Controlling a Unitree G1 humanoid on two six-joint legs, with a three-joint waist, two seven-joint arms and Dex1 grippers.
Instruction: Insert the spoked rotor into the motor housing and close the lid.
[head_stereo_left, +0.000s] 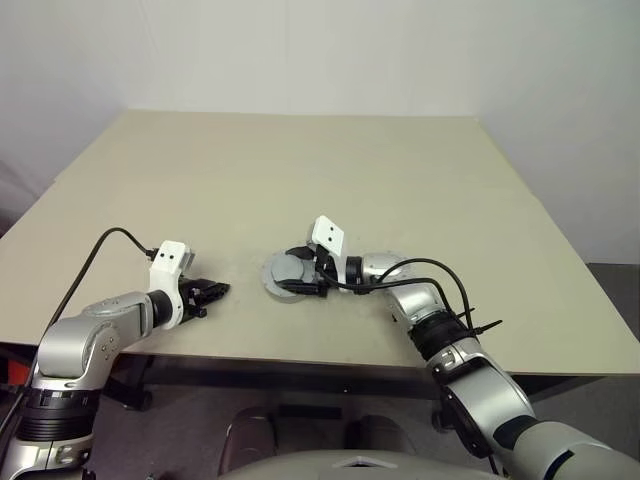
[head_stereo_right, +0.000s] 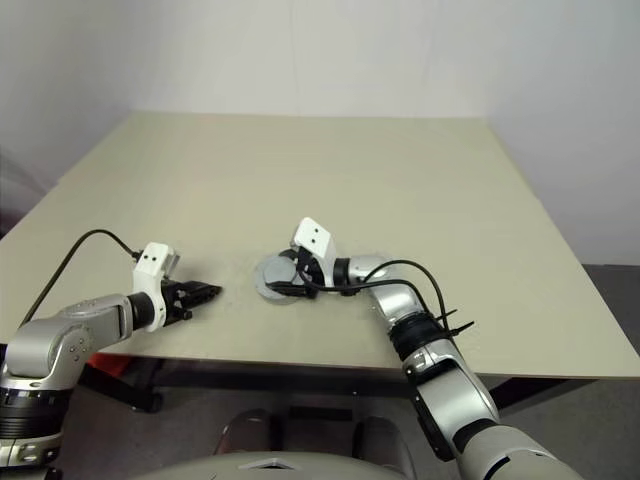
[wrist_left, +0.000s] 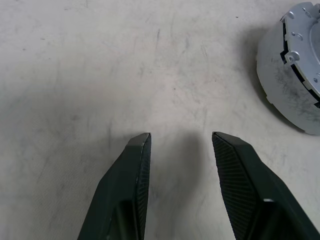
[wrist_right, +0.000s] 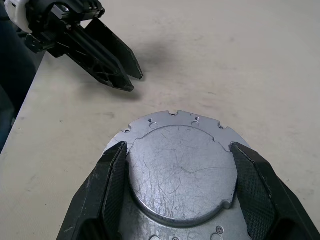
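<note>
Beige table (head_stereo_left: 330, 170), bare across its far half. Motor housing (head_stereo_left: 283, 274) resting near the near edge, roughly midway along it, capped by the lid (wrist_right: 181, 167), a scratched grey disc with notches around the flange. Right gripper (wrist_right: 181, 155) reaching in sideways, fingers (wrist_right: 114, 175) spread wide to either side of the lid's raised centre, right up against its rim; grip itself hard to confirm. Left gripper (wrist_left: 181, 145) near the same edge, a little apart from the housing, fingers partly open, holding nothing, tips low over bare tabletop.
</note>
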